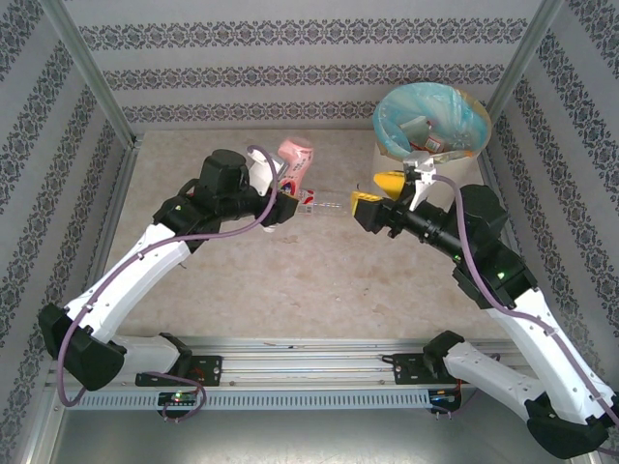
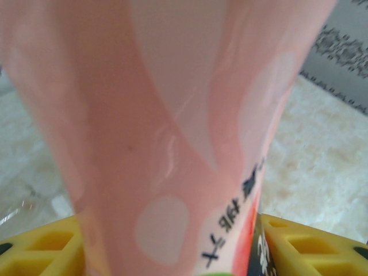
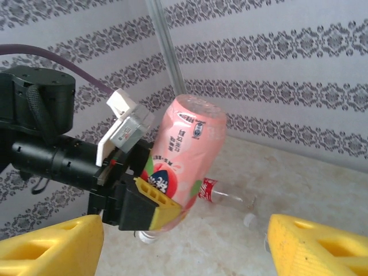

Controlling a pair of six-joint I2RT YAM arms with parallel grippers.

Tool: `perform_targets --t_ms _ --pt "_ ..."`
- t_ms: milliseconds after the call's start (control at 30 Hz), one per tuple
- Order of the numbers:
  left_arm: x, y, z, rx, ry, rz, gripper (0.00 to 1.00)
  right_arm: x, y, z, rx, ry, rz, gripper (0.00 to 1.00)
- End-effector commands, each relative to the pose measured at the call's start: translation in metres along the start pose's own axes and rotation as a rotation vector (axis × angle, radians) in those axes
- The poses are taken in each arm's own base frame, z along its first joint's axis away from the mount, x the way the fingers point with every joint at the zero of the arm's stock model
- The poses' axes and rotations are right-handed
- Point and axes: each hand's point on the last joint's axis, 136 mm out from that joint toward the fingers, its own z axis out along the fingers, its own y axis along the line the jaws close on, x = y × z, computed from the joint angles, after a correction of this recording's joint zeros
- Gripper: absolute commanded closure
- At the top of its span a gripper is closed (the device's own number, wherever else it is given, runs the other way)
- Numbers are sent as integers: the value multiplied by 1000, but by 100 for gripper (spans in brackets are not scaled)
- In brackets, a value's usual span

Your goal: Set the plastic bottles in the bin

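A pink-labelled plastic bottle point(image 3: 187, 144) hangs off the table with its base up and white cap down. My left gripper point(image 3: 164, 198) is shut on its lower part. In the left wrist view this pink bottle point(image 2: 172, 126) sits between the yellow fingers point(image 2: 40, 247). From above, the pink bottle point(image 1: 297, 158) is at mid-table with my left gripper point(image 1: 288, 188) under it. A clear bottle with a red label point(image 3: 227, 195) lies on the table just behind it, and is seen from above point(image 1: 321, 201) too. My right gripper point(image 1: 375, 191) stands open and empty, facing them. The bin point(image 1: 382, 126) is back right.
The bin holds several bottles inside its turquoise liner. Patterned walls and metal posts point(image 1: 92, 72) close in the table on three sides. A small white cap point(image 3: 248, 219) lies on the table near the right gripper's right finger point(image 3: 316, 247).
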Motion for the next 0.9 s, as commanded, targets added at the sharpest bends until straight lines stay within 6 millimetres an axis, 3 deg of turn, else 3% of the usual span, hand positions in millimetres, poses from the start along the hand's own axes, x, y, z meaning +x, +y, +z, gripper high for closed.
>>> perform_targets --t_ms 0,167,267,633,867 --pt "-59 -27 -14 70 -223 90 59 -10 12 -3 -43 -59 -51 24" --pt "-60 -66 -26 216 -331 196 59 -15 28 -9 -102 -95 -91 24" --pt "-55 -82 -37 292 -370 240 67 -14 42 -11 -165 -110 -127 24" --pt "-38 -125 -81 521 -499 338 95 -4 89 -20 -362 -150 -297 24" --pt "-28 -139 -95 604 -502 369 100 -6 103 -6 -412 -151 -321 17"
